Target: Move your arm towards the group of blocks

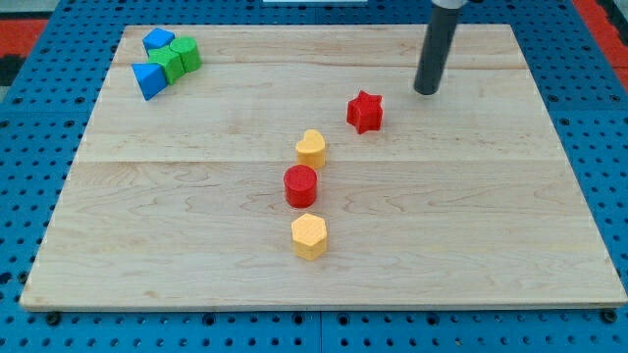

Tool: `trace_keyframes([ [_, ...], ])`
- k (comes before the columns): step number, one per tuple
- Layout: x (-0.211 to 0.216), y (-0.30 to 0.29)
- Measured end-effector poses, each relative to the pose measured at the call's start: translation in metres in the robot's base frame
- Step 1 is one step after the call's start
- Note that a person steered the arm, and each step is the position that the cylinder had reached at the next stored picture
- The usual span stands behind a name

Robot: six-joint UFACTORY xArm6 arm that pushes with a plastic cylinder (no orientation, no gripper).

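Observation:
My tip (426,91) rests on the wooden board at the view's upper right, just up and right of a red star block (365,112). A group of blocks sits at the view's top left: a blue block (158,40), two green blocks (185,54) (167,65) and a blue triangular block (149,80), all touching. In the middle, a yellow heart block (312,148), a red cylinder (300,185) and a yellow hexagon block (309,235) form a column. The tip is far right of the group.
The wooden board (510,245) lies on a blue perforated table (608,147). A red area (20,29) shows at the top left corner.

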State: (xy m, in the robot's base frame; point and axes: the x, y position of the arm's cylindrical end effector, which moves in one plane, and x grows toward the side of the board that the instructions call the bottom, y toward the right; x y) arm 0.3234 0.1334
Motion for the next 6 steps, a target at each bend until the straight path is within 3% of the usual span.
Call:
trace_keyframes([
  [1, 0.035, 0.026],
  [2, 0.042, -0.057],
  [4, 0.026, -0.111],
  [5, -0.010, -0.107],
  [6, -0.003, -0.196],
])
